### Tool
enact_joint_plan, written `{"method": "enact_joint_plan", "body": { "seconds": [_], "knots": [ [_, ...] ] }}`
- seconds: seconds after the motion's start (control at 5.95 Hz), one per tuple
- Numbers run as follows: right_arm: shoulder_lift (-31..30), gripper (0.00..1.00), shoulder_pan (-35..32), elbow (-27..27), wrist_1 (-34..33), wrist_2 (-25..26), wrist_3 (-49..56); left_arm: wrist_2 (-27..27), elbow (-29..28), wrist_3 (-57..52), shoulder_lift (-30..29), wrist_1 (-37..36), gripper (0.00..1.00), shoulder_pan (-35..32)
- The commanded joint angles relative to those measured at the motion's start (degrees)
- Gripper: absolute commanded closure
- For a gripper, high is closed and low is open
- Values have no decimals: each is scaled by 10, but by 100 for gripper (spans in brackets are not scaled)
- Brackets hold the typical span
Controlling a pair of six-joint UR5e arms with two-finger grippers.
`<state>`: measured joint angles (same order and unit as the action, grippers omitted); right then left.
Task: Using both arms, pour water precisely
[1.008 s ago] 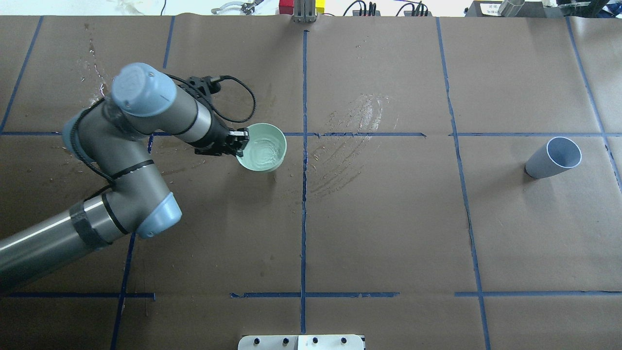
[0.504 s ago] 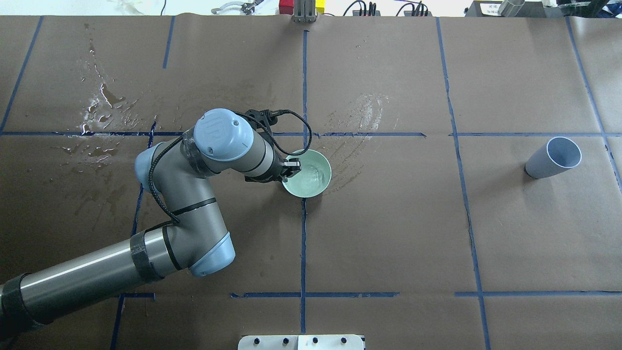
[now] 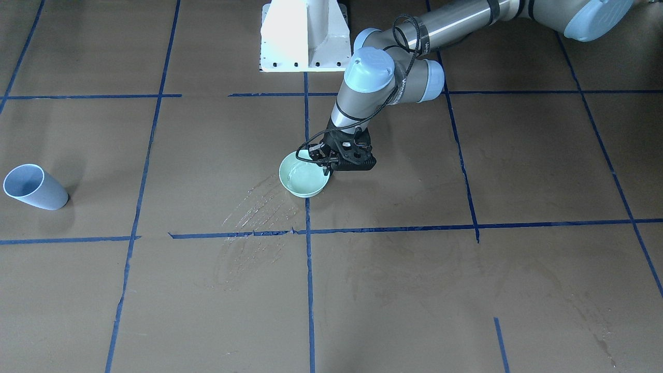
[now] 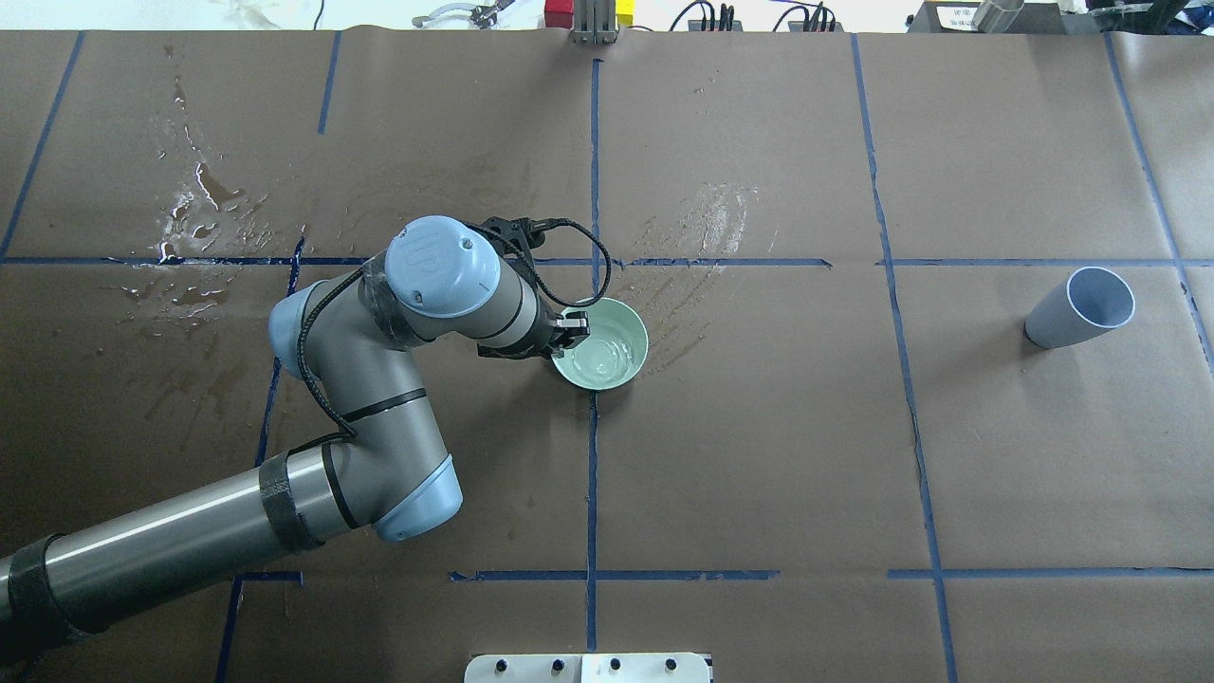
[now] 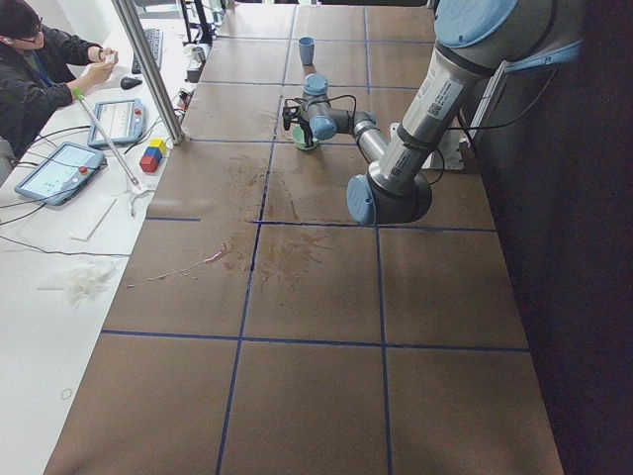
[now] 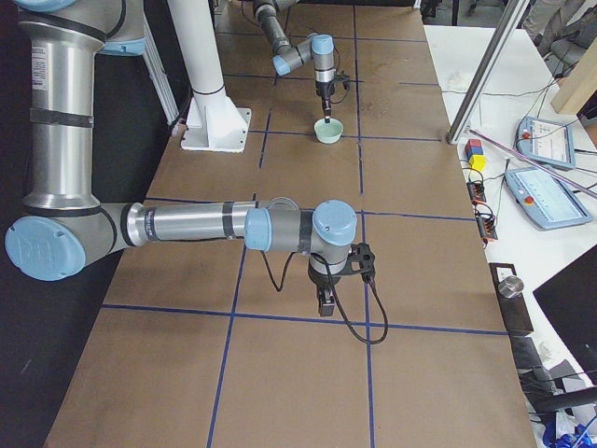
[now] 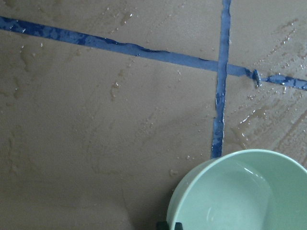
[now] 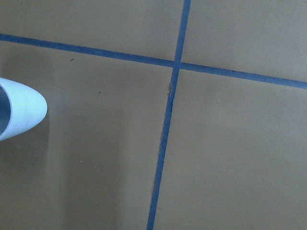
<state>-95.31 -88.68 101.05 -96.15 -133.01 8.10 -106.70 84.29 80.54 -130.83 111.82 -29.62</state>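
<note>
Fingers of our left gripper (image 4: 569,332) are nearly closed, pinching the rim of the mint-green bowl (image 4: 643,334) on the side toward the left arm (image 4: 190,536), one finger inside the rim and one outside. We see the water (image 4: 599,357) in the bowl as a faint glossy, rippled surface that covers its bottom. We find the bowl low over the brown paper (image 4: 759,455), right over the long blue tape line (image 4: 593,142) near the table's middle in the overhead view; whether its base touches the paper we cannot tell. Wet streaks (image 4: 702,228) shine on the paper just beyond it. Our right gripper (image 6: 324,303) points down at the paper, well apart from the bowl, and we cannot tell how its fingers are set. Near it, a pale blue cup (image 4: 1081,311) stands upright at the table's far right
</note>
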Motion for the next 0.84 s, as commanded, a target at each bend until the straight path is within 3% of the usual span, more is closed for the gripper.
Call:
{"method": "enact_joint_plan", "body": {
  "seconds": [0.0,0.34,0.67],
  "knots": [
    [2,0,0,13,0,0,0,0,3,-1,2,-13,0,-1],
    [1,0,0,45,-1,-4,-13,-4,71,-45,6,-125,0,-16],
    [2,0,3,97,0,-19,-32,-38,195,-135,74,-247,0,-59]
  ]
}}
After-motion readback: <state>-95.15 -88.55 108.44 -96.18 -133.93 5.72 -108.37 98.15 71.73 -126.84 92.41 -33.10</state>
